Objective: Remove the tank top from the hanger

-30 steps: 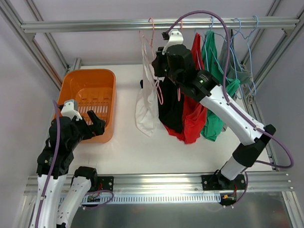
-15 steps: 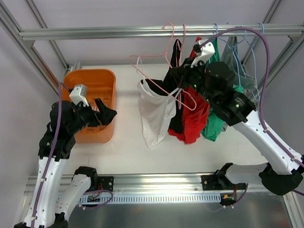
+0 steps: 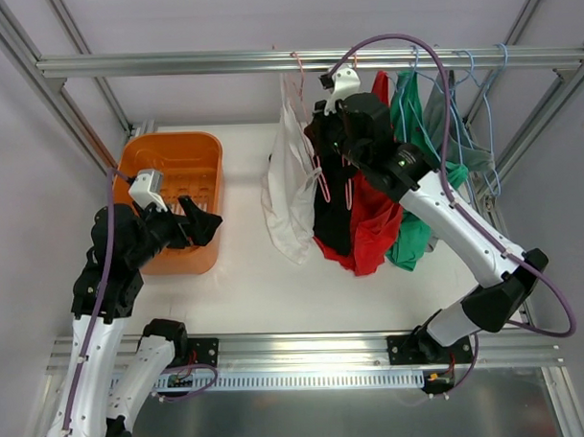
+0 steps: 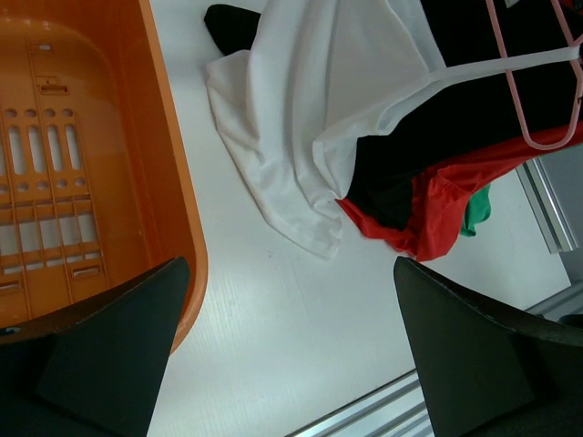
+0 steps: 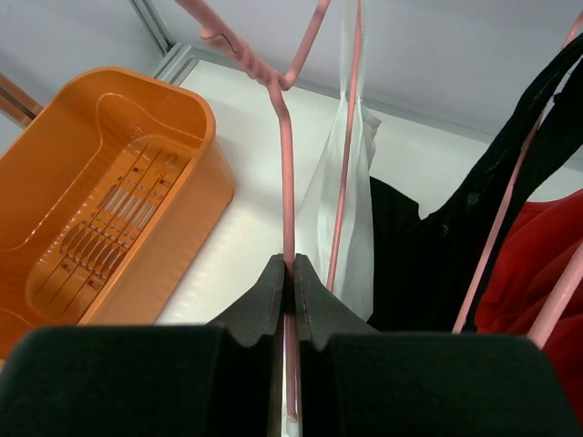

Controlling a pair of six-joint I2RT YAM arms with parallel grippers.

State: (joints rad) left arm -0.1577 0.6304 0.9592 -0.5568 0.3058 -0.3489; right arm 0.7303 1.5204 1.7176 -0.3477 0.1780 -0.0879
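A white tank top (image 3: pixel 291 195) hangs on a pink hanger (image 3: pixel 316 170) from the top rail (image 3: pixel 171 63); its hem rests on the table. It also shows in the left wrist view (image 4: pixel 301 118) and the right wrist view (image 5: pixel 351 209). My right gripper (image 3: pixel 324 141) is shut on the pink hanger's wire (image 5: pixel 288 209), jaws pinched around it. My left gripper (image 3: pixel 198 227) is open and empty, high above the table by the orange basket (image 3: pixel 175 175), left of the tank top.
Black (image 3: pixel 332 212), red (image 3: pixel 374 225) and green (image 3: pixel 410 176) garments hang on other hangers right of the white top. Blue hangers (image 3: pixel 475 97) hang at the far right. The frame posts stand at both sides.
My right gripper swung the pink hanger out toward the front, then back up near the rail, so the tank top hangs straighter. My left arm shifted slightly, staying by the basket.
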